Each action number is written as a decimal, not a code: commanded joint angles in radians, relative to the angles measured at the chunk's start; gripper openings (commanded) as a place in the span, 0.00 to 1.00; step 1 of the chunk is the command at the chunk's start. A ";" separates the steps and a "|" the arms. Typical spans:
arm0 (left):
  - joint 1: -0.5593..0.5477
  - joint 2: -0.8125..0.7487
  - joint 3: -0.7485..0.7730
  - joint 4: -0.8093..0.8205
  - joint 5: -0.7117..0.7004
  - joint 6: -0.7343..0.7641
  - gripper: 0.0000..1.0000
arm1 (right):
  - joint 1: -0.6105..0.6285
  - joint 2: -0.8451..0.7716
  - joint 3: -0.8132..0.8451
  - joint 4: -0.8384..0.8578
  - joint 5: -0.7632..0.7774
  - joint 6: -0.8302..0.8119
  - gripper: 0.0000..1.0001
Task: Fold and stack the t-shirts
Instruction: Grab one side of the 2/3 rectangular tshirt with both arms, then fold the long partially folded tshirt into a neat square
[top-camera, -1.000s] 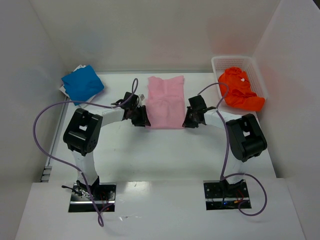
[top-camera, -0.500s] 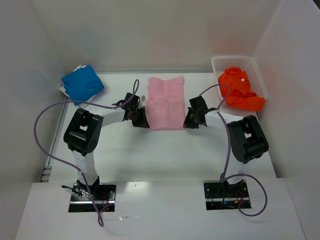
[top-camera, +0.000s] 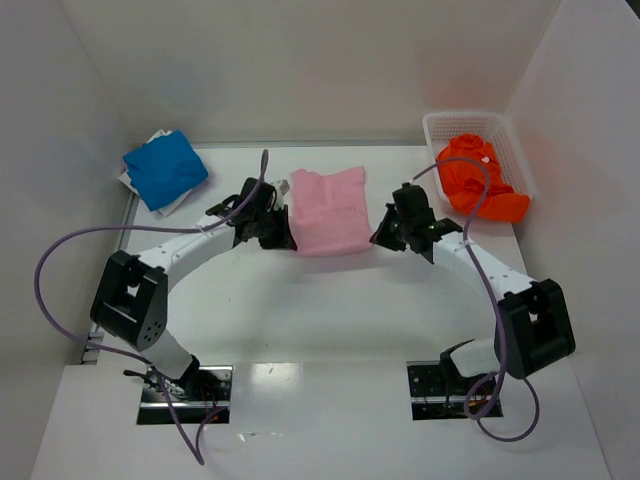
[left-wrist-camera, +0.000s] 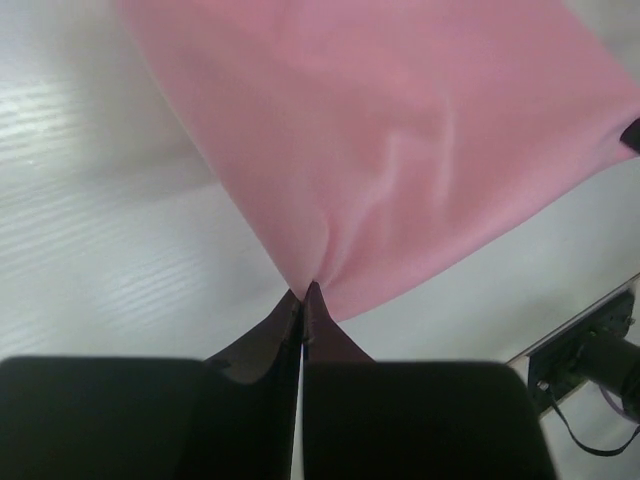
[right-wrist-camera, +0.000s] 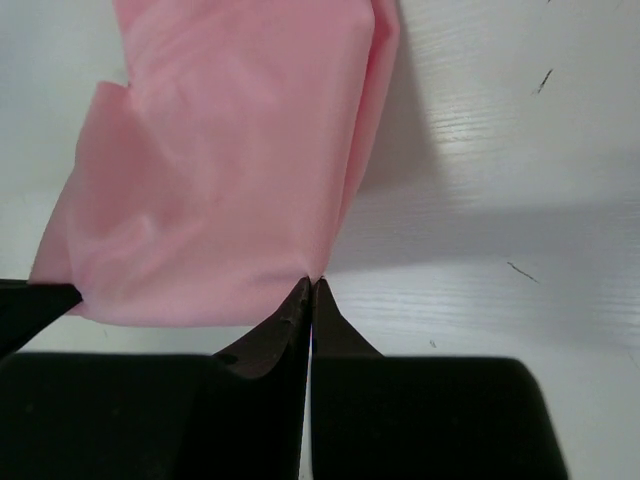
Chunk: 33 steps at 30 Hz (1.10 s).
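Observation:
The light pink t-shirt (top-camera: 328, 210) lies at the table's middle, its near hem lifted off the surface. My left gripper (top-camera: 285, 238) is shut on the shirt's near left corner, and my right gripper (top-camera: 378, 238) is shut on its near right corner. In the left wrist view the pink t-shirt (left-wrist-camera: 400, 140) hangs from my left gripper (left-wrist-camera: 304, 292). In the right wrist view the pink t-shirt (right-wrist-camera: 230, 170) hangs from my right gripper (right-wrist-camera: 311, 283). The blue t-shirt (top-camera: 165, 168) lies folded at the back left. The orange t-shirt (top-camera: 478, 182) is crumpled in the basket.
A white mesh basket (top-camera: 432, 128) stands at the back right beside the right wall. White sheets (top-camera: 133, 180) poke out under the blue shirt. Purple cables (top-camera: 70, 250) loop off both arms. White walls close in the table on three sides.
Both grippers have shut on the pink shirt's near corners and lifted them, moving slightly toward the bases. The shirt's near half now rises off the table and looks shorter.

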 joint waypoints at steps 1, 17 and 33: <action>0.003 -0.057 0.103 -0.062 -0.056 0.020 0.00 | 0.007 -0.047 0.115 -0.050 0.054 -0.017 0.00; 0.128 0.251 0.569 -0.127 -0.087 0.124 0.00 | -0.065 0.329 0.537 0.025 0.074 -0.132 0.00; 0.219 0.710 1.056 -0.209 0.094 0.163 0.07 | -0.116 0.744 0.905 -0.007 0.084 -0.141 0.01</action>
